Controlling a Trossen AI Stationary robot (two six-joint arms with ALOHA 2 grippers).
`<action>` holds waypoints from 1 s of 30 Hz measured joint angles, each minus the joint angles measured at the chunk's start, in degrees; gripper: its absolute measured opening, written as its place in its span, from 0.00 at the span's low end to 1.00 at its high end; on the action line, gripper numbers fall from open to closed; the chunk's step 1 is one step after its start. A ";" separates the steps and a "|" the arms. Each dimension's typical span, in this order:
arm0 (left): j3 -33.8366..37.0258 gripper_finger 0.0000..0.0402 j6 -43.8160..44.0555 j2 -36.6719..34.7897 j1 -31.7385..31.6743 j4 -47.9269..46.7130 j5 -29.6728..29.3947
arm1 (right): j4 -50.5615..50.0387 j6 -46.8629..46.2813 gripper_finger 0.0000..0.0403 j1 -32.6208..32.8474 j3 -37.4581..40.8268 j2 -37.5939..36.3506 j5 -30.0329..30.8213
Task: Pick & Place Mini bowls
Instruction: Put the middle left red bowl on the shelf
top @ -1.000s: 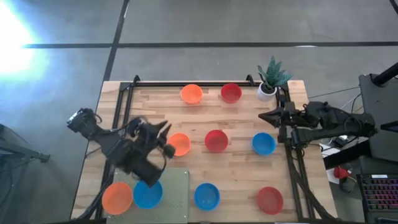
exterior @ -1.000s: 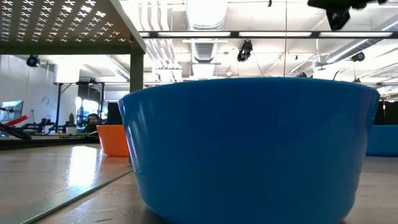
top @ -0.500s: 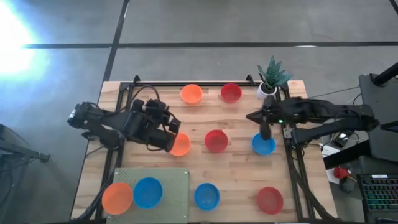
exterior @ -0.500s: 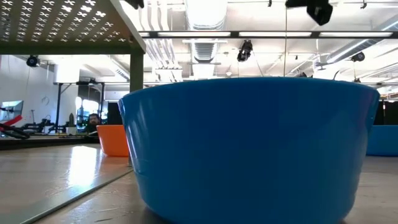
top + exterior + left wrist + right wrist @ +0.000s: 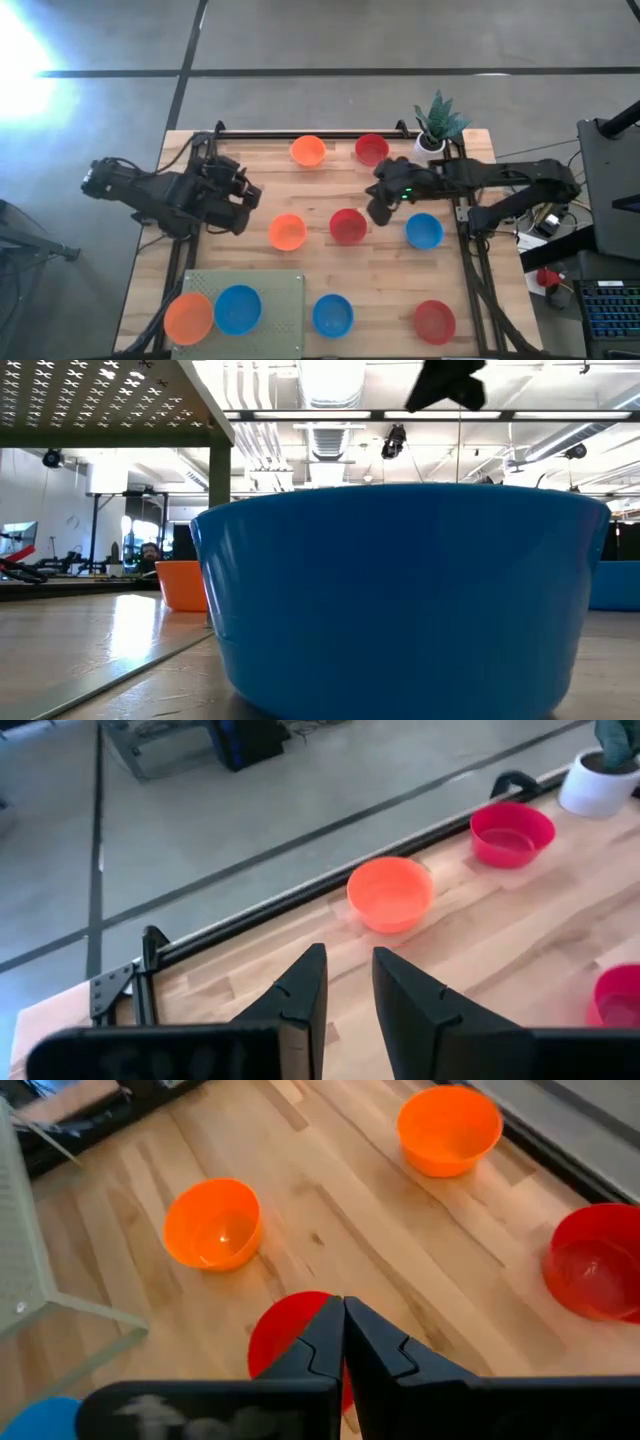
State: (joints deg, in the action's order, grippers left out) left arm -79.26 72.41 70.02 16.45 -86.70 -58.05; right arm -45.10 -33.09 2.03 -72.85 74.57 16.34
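Observation:
Mini bowls stand apart on the wooden table: orange [image 5: 308, 151] and red [image 5: 371, 149] at the far edge, then orange [image 5: 287, 232], red [image 5: 347, 226] and blue [image 5: 424, 231] across the middle. Along the near edge are orange [image 5: 188, 318], blue [image 5: 237, 308], blue [image 5: 332, 315] and red [image 5: 434, 321]. My left gripper [image 5: 252, 197] hovers open over the table's left part, nothing between its fingers [image 5: 300, 995]. My right gripper [image 5: 376, 210] is shut and slants down above the middle red bowl [image 5: 285, 1335], clear of it.
A grey-green perforated platform [image 5: 275, 300] stands at the near left, with one orange and one blue bowl on it. A small white pot with a green plant [image 5: 435, 125] is at the far right corner. Black rails [image 5: 300, 133] run along the table's edges. In the low view, a blue bowl [image 5: 400, 600] fills the foreground.
My left gripper has drawn back from above the platform toward the far edge and then leftward, staying open. My right gripper has swung from the table's right edge toward the middle and tipped downward, staying shut, and now hangs over the middle red bowl. No bowl has moved.

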 joint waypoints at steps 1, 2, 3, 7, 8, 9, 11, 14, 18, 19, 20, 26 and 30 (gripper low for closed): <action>0.70 0.19 -0.38 -0.79 0.00 0.30 0.63 | -0.55 -0.45 0.03 -0.29 -1.25 1.65 -0.65; 1.31 0.19 -0.63 -1.52 0.05 0.54 0.84 | -1.34 -1.42 0.03 -0.67 -2.57 3.25 -1.80; 1.90 0.19 -0.84 -2.20 0.18 1.13 1.05 | -2.06 -2.51 0.04 -1.25 -3.87 4.69 -3.21; 3.52 0.19 -4.93 -4.53 0.28 3.78 2.05 | -3.12 -3.58 0.11 -3.01 -8.10 10.21 -7.48; 3.65 0.19 -6.32 -4.90 0.31 4.27 2.55 | -3.25 -3.27 0.14 -3.39 -9.07 11.62 -8.63; 3.67 0.19 -7.74 -5.17 0.31 4.56 3.23 | -3.85 -3.16 0.16 -3.79 -9.97 12.88 -9.85; 3.67 0.19 -10.14 -5.58 0.31 5.94 3.67 | -5.76 -4.19 0.21 -4.72 -11.73 15.45 -11.26; 3.56 0.19 -12.74 -5.97 0.31 7.25 3.78 | -9.31 -7.16 0.28 -6.42 -13.46 19.13 -11.89; 3.49 0.19 -16.68 -6.26 0.31 9.27 3.79 | -11.61 -9.62 0.34 -8.55 -13.75 23.34 -12.42; 3.51 0.19 -17.39 -6.32 0.31 9.43 3.81 | -11.88 -9.89 0.35 -8.98 -13.75 24.17 -13.16; 3.51 0.19 -17.96 -6.38 0.31 9.69 3.81 | -11.92 -9.99 0.35 -9.42 -13.73 25.02 -13.84; 3.49 0.19 -19.06 -6.54 0.31 9.82 4.69 | -12.02 -9.82 0.37 -10.28 -13.71 29.75 -15.36; 3.49 0.19 -19.91 -6.54 0.31 9.82 4.69 | -13.05 -9.17 0.37 -10.31 -13.70 32.35 -15.52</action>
State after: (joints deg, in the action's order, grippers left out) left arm -75.77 52.50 63.48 16.75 -76.88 -53.36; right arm -58.15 -42.26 -8.28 -86.55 106.93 0.82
